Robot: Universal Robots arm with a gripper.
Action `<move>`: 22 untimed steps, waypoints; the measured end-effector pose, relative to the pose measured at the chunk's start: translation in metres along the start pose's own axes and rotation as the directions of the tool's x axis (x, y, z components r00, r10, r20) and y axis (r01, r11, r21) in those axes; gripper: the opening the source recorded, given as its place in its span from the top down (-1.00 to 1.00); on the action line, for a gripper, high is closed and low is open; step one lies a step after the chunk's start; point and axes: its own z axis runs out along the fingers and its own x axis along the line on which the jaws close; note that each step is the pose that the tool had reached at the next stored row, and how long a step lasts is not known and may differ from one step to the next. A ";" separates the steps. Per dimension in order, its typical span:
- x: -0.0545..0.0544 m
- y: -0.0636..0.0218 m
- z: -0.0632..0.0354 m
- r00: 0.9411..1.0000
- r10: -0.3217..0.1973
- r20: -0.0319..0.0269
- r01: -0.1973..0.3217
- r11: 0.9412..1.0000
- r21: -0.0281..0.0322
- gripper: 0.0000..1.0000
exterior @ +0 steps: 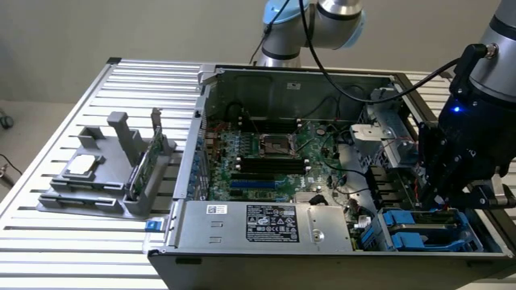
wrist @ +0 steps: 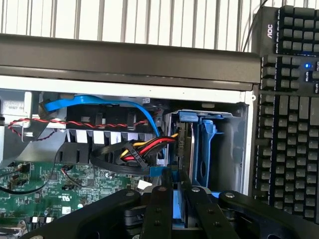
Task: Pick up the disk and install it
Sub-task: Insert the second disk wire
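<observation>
In the wrist view my gripper [wrist: 178,185] is shut on the disk [wrist: 178,209], which shows edge-on as a thin blue strip of carrier frame between the two black fingers [wrist: 158,209]. The disk stands upright and points at the drive bay [wrist: 219,149], where blue plastic carriers [wrist: 207,144] sit inside the case corner. In the exterior view the gripper [exterior: 448,202] hangs low over the bay [exterior: 423,232] at the case's near corner, on the exterior view's right. How far the disk reaches into the bay is hidden by the fingers.
A bundle of red, yellow and black cables [wrist: 144,147] and a blue flat cable [wrist: 99,104] lie close beside the bay. The power supply [exterior: 266,223] and motherboard [exterior: 266,157] fill the open case. A grey holder [exterior: 105,187] stands on the slatted table. A black keyboard [wrist: 294,124] lies beyond the case.
</observation>
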 end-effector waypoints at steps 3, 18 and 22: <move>-0.001 -0.0001 0.0009 1.000 0.000 0.000 0.000 1.000 0.000 0.66; -0.007 -0.0001 0.0093 1.000 0.002 -0.020 -0.002 1.000 -0.001 0.66; -0.007 0.0006 0.0102 1.000 0.002 -0.025 -0.002 1.000 -0.001 0.66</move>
